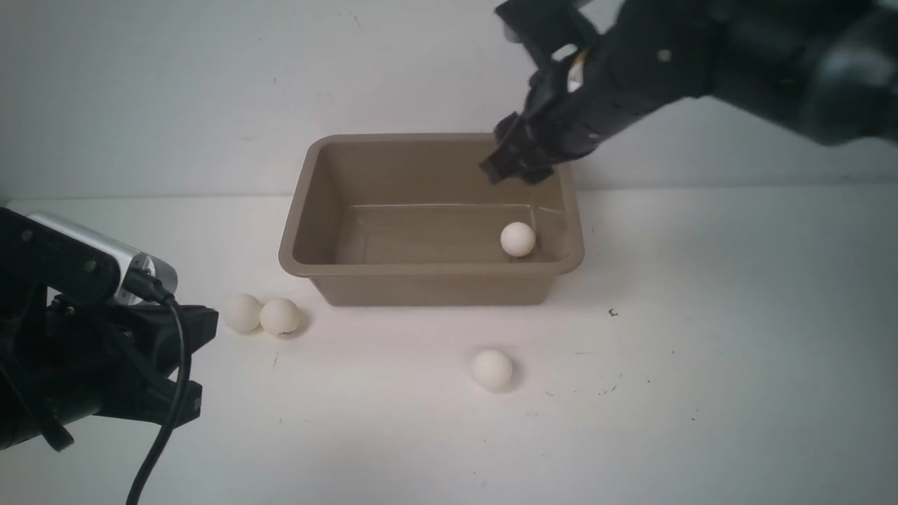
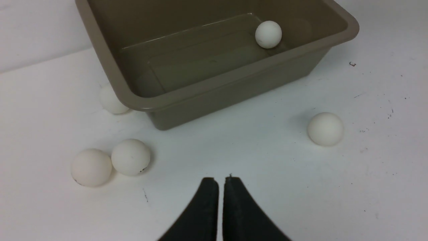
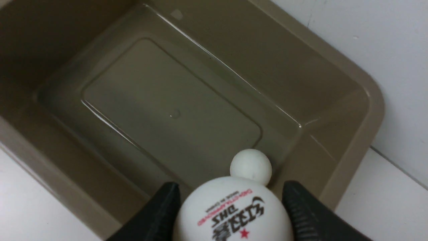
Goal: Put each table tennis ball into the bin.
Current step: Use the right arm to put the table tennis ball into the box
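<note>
The right tool [image 1: 517, 170] hangs over the bin [image 1: 428, 270], above its 2 o'clock corner. Its two fingers press on either side of a printed ball [image 3: 234, 214], so it looks to be gripping that ball. I judge it is held there, inside the line of the rim, so that the ball falls within the walls when let go and cannot bounce out onto the bench [image 1: 701, 351]. One plain ball [image 1: 518, 239] already lies on the bin floor near the 4 o'clock corner, almost directly under the held one. The sloping walls probably keep it there. The left tool [image 2: 220, 182] waits raised at the bin's 8 o'clock with its fingers closed together, holding nothing. It sits near a touching pair, a left ball [image 1: 242, 313] and a right ball [image 1: 280, 316], most likely its next pick. A lone ball [image 1: 492, 369] sits at the bin's 6 o'clock. The left wrist view also shows a half-hidden ball [image 2: 112, 100] against the bin's 9 o'clock side. The bin's long axis runs from 9 to 3 o'clock and its mouth faces straight up. The balls are round and have no long axis. The held ball's print faces up toward the right wrist camera.
</note>
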### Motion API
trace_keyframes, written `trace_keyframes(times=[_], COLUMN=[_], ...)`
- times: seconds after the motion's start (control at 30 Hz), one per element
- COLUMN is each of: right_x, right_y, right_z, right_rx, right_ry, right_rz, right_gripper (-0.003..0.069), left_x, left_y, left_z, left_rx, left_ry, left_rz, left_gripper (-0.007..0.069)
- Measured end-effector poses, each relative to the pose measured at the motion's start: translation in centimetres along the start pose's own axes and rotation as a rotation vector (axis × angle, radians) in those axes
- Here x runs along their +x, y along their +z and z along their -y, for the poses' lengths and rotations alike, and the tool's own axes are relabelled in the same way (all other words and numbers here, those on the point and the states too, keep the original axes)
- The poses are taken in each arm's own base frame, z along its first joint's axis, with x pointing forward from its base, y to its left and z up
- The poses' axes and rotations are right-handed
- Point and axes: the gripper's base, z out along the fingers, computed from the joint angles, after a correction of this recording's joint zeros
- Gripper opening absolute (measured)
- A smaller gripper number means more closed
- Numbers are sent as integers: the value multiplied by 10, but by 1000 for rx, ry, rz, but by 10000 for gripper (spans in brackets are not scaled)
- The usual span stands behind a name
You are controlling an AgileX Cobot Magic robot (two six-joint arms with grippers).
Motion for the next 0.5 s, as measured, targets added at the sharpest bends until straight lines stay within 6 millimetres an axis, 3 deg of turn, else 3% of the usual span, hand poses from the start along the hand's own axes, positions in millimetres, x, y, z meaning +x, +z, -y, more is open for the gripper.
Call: trace_keyframes(times=[0.2, 0.3, 0.4, 0.5], right_x=[8, 12, 13, 7], right_y=[65, 84, 91, 85], right_z=[-6, -9, -9, -5], right_rx=[-18, -23, -16, 1], right_ry=[-6, 3, 20, 40], right_rz=[-103, -141, -160, -158], right_gripper=[356, 388, 445, 472], left_x=[0, 0, 0, 0], left_y=[0, 0, 0, 0], left_z=[0, 0, 0, 0], left_rx=[0, 0, 0, 0], left_ry=[0, 1, 1, 2], left_rz=[0, 0, 0, -1], left_gripper=[9, 9, 9, 9])
